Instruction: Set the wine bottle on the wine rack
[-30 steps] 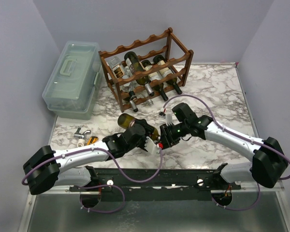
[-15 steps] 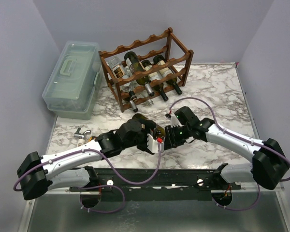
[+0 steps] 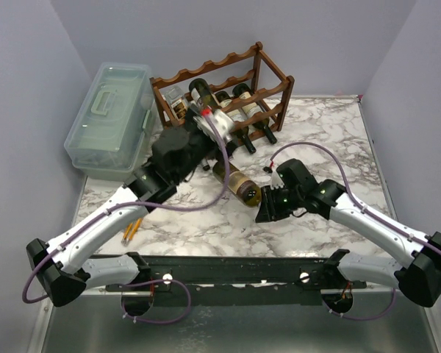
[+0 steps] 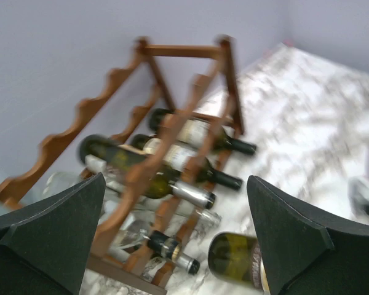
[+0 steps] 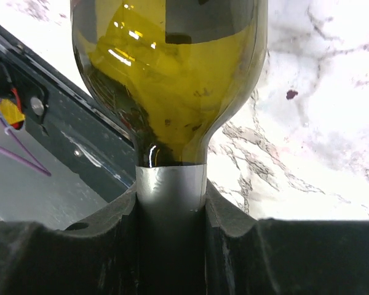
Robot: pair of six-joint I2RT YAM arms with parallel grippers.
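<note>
Clamping the right gripper point(image 5: 171, 203) tight around the foil-wrapped neck of the wine bottle point(image 3: 236, 183), with fingers point(image 5: 234, 246) pressing on both sides of the neck. Holding that bottle on a slant over the marble table point(image 3: 331, 140), with its base pointing far and left toward the wine rack point(image 3: 224, 92) and its neck near and right. Showing it just near of the rack, between rack and right gripper, not on any tier; leaving contact between its base and the tabletop impossible to tell. Reaching the left gripper point(image 3: 208, 120) far across the table, close to the near face of the rack, with the jaws wide apart, the fingers point(image 4: 55, 239) well separated and gripping nothing. Framing between those fingers the rack's wavy rails and the other bottles point(image 4: 166, 178) lying in its lower tiers, necks toward the near right. Catching the held bottle's round base low in the left wrist view, near the rack's foot. Flanking the rack on its left with a pale green plastic box point(image 3: 109, 121), lid shut.
</note>
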